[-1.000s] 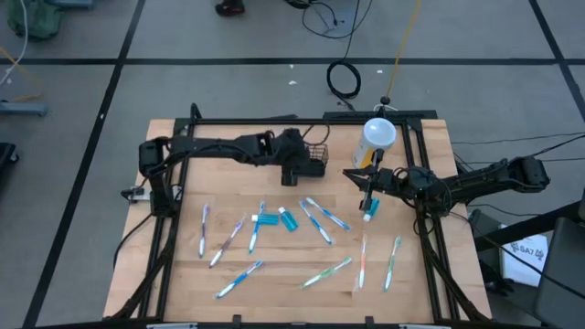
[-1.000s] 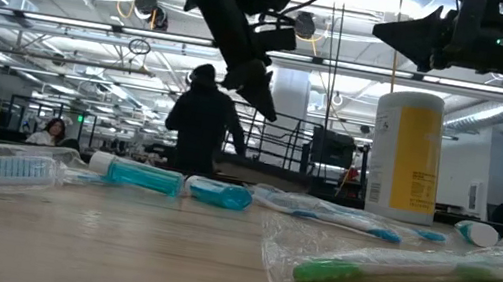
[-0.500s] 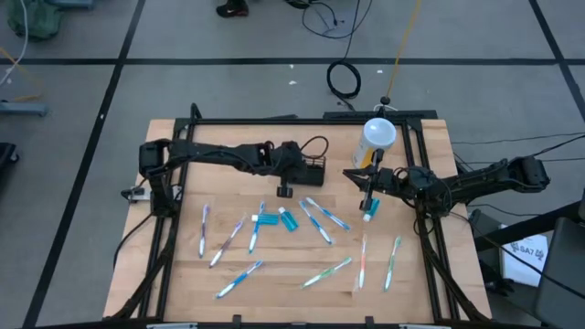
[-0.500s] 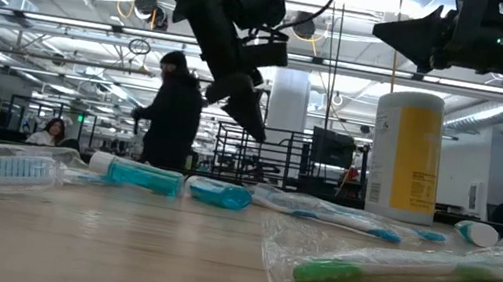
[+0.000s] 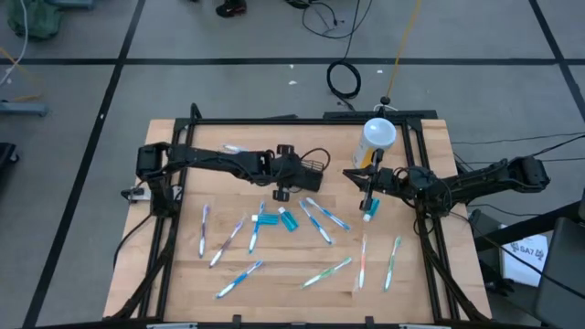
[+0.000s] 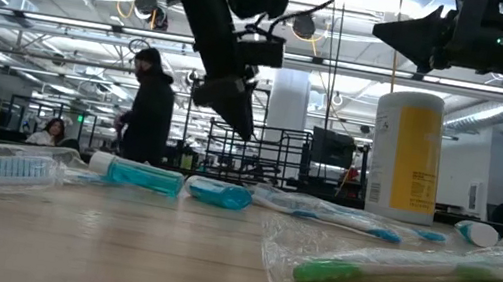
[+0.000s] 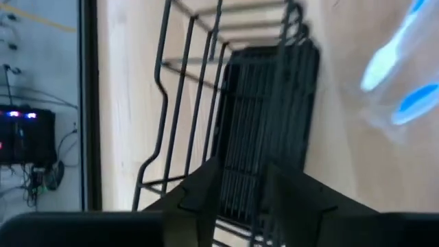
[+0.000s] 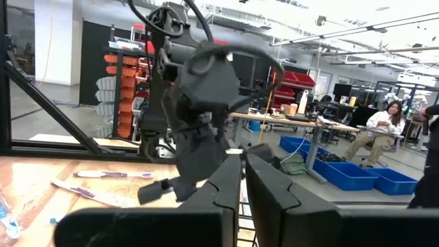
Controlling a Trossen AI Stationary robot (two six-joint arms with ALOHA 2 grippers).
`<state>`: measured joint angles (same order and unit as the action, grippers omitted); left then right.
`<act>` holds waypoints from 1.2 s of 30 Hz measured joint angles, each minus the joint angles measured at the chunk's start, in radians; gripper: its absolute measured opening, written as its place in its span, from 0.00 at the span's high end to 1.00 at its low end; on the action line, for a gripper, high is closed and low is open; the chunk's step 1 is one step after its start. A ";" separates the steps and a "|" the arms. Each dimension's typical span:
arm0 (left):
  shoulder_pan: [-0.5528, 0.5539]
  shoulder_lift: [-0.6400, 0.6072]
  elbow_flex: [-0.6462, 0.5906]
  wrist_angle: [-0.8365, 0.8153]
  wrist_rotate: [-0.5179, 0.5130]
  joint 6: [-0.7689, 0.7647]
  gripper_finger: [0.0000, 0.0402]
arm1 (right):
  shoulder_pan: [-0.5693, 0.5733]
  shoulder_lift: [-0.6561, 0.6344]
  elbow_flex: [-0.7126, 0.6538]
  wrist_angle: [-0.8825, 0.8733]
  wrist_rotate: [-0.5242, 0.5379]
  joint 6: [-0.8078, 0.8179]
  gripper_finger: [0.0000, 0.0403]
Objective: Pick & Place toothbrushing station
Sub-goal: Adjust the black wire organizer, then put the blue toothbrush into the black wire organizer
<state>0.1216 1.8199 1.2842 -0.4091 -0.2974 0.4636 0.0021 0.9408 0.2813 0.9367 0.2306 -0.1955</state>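
The toothbrushing station [image 5: 315,163], a black wire caddy, stands on its base at the table's far middle. In the low view the toothbrushing station [image 6: 265,153] shows behind the toothbrushes. My left gripper [image 5: 298,170] reaches it from the table's left and is open. In the left wrist view my left gripper [image 7: 243,199] has the caddy's near wall [image 7: 257,137] in the gap between its fingers. My right gripper [image 5: 367,194] hangs shut above the table, just near of the yellow bottle. In its own view my right gripper [image 8: 243,182] holds nothing. My left gripper has one finger [image 7: 202,195] on each side of the caddy's near wire wall [image 7: 240,185], coming slanting down from the table's left. I cannot tell whether the fingers touch the wire. The caddy stands level on the table.
A tall yellow bottle with a white lid [image 5: 377,135] stands right of the caddy. Several wrapped toothbrushes [image 5: 320,219] and small teal tubes [image 5: 267,220] lie across the table's near half. A person [image 6: 147,109] walks in the room beyond.
My left gripper has moved toward the table's near side and come lower. The caddy, which hung tilted off the table a second ago, now stands level on it.
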 joint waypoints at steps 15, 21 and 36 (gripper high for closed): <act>0.060 -0.372 0.000 -0.161 0.096 -0.003 0.60 | 0.000 0.000 0.000 -0.013 0.000 0.011 0.95; 0.253 -0.483 -0.056 -0.172 0.344 -0.055 0.60 | 0.000 0.000 0.000 -0.015 0.000 0.059 0.95; 0.515 -0.315 -0.371 -0.055 0.362 0.102 0.60 | 0.000 0.000 0.000 -0.060 0.000 0.103 0.95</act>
<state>0.6369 1.5045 0.9134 -0.4637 0.0643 0.5653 0.0021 0.9409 0.2817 0.8772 0.2306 -0.0920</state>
